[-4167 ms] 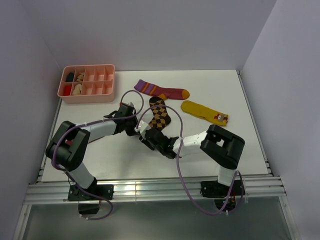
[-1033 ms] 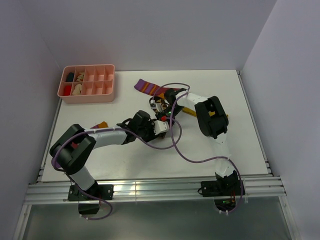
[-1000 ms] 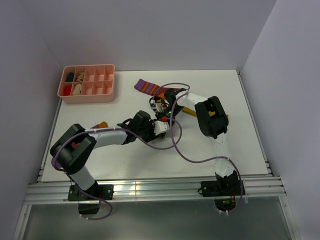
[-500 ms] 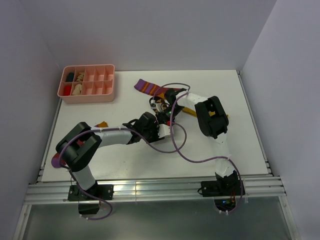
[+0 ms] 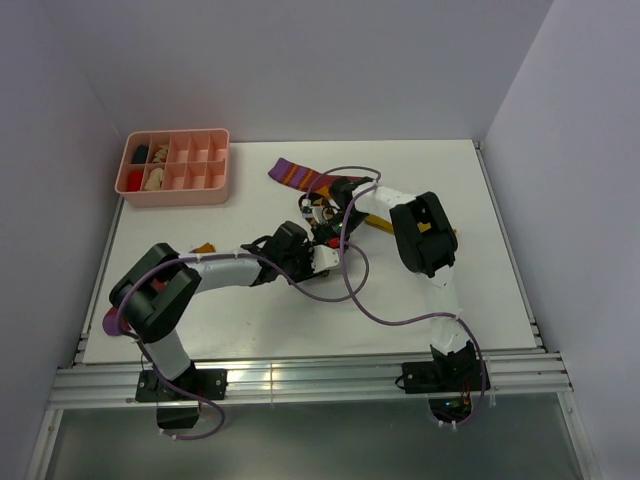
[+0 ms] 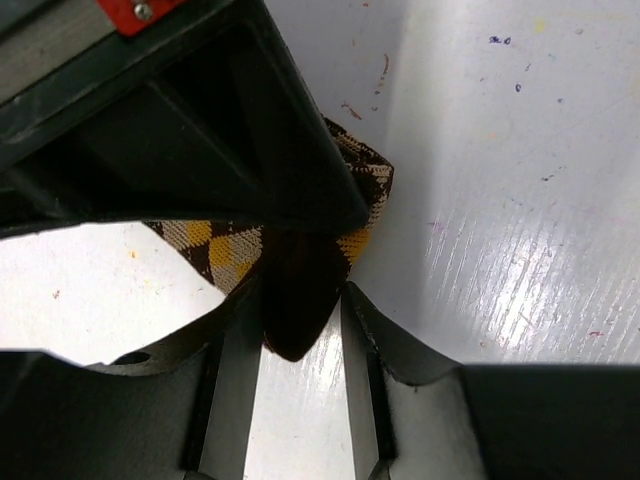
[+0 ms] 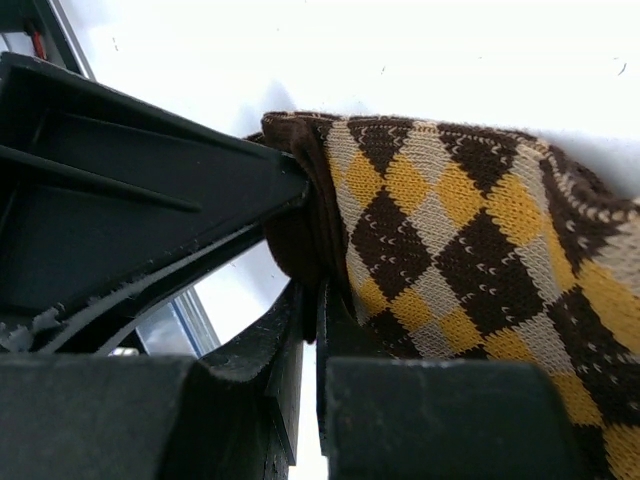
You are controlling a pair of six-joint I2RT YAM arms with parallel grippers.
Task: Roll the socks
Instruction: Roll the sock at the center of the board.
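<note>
The brown-and-tan diamond-check sock (image 7: 460, 230) lies at mid-table between both grippers, mostly hidden by them in the top view. My right gripper (image 7: 318, 290) is shut on its dark brown edge. My left gripper (image 6: 300, 300) is part open around the dark brown tip (image 6: 293, 300) of the same sock, with the right gripper's black body right above it. One maroon sock (image 5: 297, 176) with a purple cuff lies behind the grippers. The orange toe (image 5: 203, 248) of the other maroon sock shows beside my left arm. The mustard-yellow sock (image 5: 373, 221) is partly under my right arm.
A pink compartment tray (image 5: 175, 167) with small items stands at the back left. Purple cables loop over the table in front of both grippers. Grey walls close in the left, the back and the right.
Four seconds ago both grippers were slightly further left; they have moved onto the diamond-check sock. In the last second the left arm shifted slightly; the right arm stayed still.
</note>
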